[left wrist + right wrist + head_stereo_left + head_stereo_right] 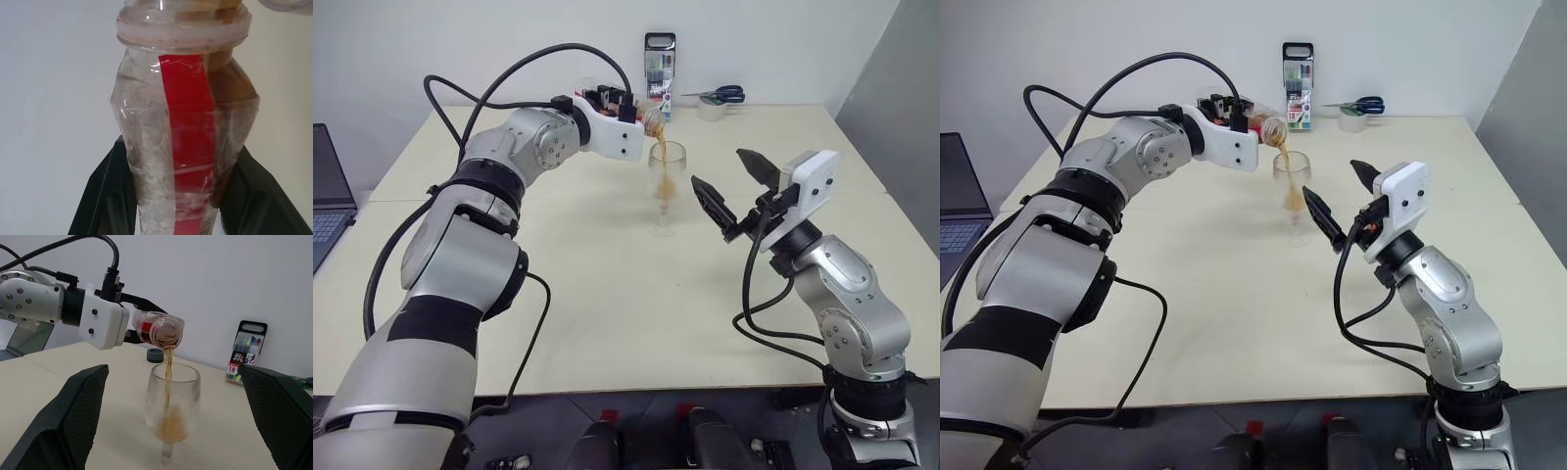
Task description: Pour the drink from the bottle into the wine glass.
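My left gripper (142,330) is clamped tight on the small clear plastic bottle (159,329) w/ the vertical red label strip; in the left wrist view both black fingers (105,196) press the bottle's sides, label facing the camera. Bottle is tipped about level, mouth open, right over the rim of the clear stemmed wine glass (666,186), which stands upright on the cream tabletop (607,294) near the middle. A thin stream of amber, tea-like drink (168,377) falls from the bottle mouth into the bowl, and a shallow pool sits at the bottom of the bowl; some drink is left in the bottle's lower side. My right gripper (736,188) hangs just beside the glass, on its right, fingers spread wide, nothing between them, not touching the glass. In the right wrist view the glass stands between my two textured black pads (73,416). At the far edge of the table: a black-framed marker pack (659,64) standing upright, blue-handled scissors (720,94) lying on a roll of tape (711,108). A small dark cap (155,355) lies on the table behind the glass. Laptop (328,211) at the left edge.
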### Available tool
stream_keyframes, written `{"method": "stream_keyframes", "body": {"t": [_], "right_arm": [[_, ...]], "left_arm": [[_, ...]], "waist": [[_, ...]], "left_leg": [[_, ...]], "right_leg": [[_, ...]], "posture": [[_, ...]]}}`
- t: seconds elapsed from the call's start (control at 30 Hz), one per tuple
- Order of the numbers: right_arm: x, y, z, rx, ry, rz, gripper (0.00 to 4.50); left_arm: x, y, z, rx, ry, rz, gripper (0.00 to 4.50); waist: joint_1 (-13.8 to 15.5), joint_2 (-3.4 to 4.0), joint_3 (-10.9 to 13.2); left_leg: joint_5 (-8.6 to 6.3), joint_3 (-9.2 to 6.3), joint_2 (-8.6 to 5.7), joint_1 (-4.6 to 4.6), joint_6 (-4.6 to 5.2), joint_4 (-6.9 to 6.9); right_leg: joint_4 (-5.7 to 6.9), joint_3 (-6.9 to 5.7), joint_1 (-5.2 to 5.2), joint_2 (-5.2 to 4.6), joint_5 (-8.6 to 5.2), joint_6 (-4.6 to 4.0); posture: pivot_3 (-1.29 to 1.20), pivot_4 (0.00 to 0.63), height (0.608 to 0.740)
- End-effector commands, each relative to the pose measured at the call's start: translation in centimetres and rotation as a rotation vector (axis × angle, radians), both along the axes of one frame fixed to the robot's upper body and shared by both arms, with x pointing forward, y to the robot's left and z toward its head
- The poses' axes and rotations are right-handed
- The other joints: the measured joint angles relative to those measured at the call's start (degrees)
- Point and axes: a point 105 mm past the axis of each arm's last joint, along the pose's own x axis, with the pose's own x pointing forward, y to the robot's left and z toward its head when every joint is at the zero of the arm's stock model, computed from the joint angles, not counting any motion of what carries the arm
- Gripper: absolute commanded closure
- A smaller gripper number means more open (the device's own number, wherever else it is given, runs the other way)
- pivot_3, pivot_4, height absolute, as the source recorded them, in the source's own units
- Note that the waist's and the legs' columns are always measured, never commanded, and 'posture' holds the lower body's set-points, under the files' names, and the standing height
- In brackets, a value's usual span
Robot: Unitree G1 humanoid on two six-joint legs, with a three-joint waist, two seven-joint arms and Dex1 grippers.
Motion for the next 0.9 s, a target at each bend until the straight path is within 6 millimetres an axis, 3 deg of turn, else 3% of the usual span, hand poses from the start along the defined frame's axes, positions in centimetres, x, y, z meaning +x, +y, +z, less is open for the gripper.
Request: {"method": "stream_keyframes", "body": {"t": [0.03,0.63,0.9], "right_arm": [[-0.82,0.14,1.53,0.006,-0.063,0.015,0.00],[-1.09,0.30,1.80,0.015,-0.072,0.014,0.00],[-1.05,0.07,0.94,0.003,-0.064,0.013,0.00]], "left_arm": [[-0.40,-0.12,3.37,-0.019,-0.090,-0.008,2.76],[-0.33,0.04,3.84,-0.010,-0.107,0.008,2.76],[-0.35,0.00,4.17,-0.008,-0.116,0.011,2.76]], "waist": [[0.0,0.00,0.0],[0.0,0.00,0.0],[0.0,0.00,0.0]], "left_leg": [[0.00,0.00,0.00,0.00,0.00,0.00],[0.00,0.01,0.00,0.00,0.00,0.01],[0.00,0.02,-0.01,0.00,0.00,0.02]], "right_leg": [[0.00,0.00,0.00,0.00,0.00,0.00],[0.02,0.01,0.00,0.00,0.00,0.00],[0.03,0.01,0.00,0.00,0.00,0.00]], "posture": [[0.00,0.150,0.740],[0.00,0.150,0.740],[0.00,0.150,0.740]]}}
